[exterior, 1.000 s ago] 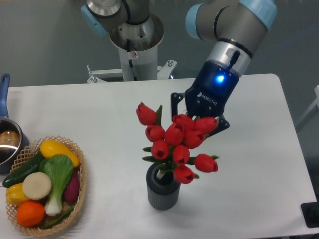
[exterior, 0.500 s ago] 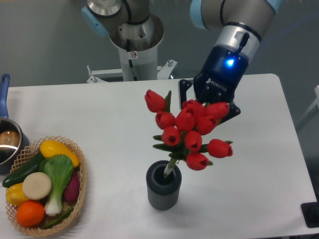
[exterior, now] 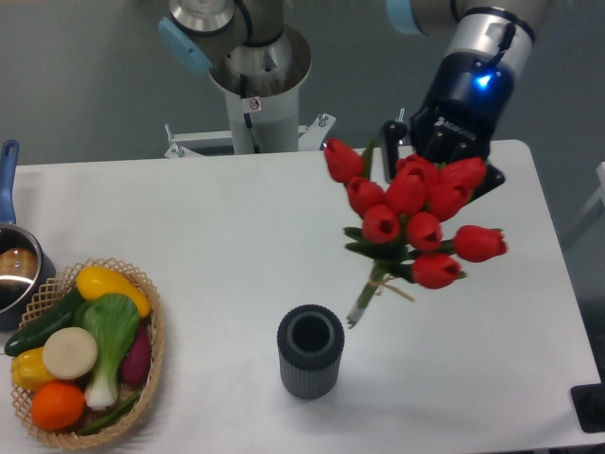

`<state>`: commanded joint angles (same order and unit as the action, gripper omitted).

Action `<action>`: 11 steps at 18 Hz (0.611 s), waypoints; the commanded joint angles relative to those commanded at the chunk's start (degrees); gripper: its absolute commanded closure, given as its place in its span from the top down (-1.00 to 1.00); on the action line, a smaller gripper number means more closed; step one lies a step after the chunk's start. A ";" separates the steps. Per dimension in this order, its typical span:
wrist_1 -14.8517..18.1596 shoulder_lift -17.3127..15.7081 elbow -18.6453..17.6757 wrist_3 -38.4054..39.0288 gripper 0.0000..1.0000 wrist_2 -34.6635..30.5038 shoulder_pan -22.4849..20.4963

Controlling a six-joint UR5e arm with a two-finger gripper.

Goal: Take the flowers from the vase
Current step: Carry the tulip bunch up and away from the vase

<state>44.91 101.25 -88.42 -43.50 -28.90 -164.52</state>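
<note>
The flowers [exterior: 408, 213], a bunch of red tulip buds with dark green leaves, hang in the air above the table, up and to the right of the vase. Their tied stem end [exterior: 364, 303] is clear of the vase mouth. My gripper [exterior: 437, 166] is behind the top of the bunch and shut on the flowers; its fingertips are hidden by the buds. The vase [exterior: 309, 351], a dark grey ribbed cylinder, stands upright near the table's front edge, and its round mouth shows nothing inside.
A wicker basket [exterior: 151, 350] of colourful vegetables sits at the front left. A metal saucepan [exterior: 14, 270] with a blue handle is at the left edge. The robot's base [exterior: 255, 80] stands behind the table, and a dark object [exterior: 591, 407] shows at the right edge.
The gripper has risen and moved right with the flowers. Their stems, which were in the vase, have come out of its mouth. The vase has stayed in place.
</note>
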 joint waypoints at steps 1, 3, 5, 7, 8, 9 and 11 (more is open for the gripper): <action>0.09 0.09 -0.09 -1.23 -1.00 -2.28 -0.27; 0.09 0.09 -1.14 -5.78 -1.00 -8.24 -0.62; 0.17 0.00 -3.24 -10.88 -1.00 -13.96 -2.20; 0.26 -0.09 -5.79 -17.12 -1.00 -17.84 -3.08; 0.26 -0.09 -6.24 -18.28 -1.00 -18.81 -3.52; 0.35 -0.26 -7.55 -19.94 -1.00 -21.43 -4.92; 0.44 -0.17 -9.05 -19.96 -1.00 -27.85 -7.30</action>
<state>45.35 101.08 -97.47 -63.46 -56.75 -171.82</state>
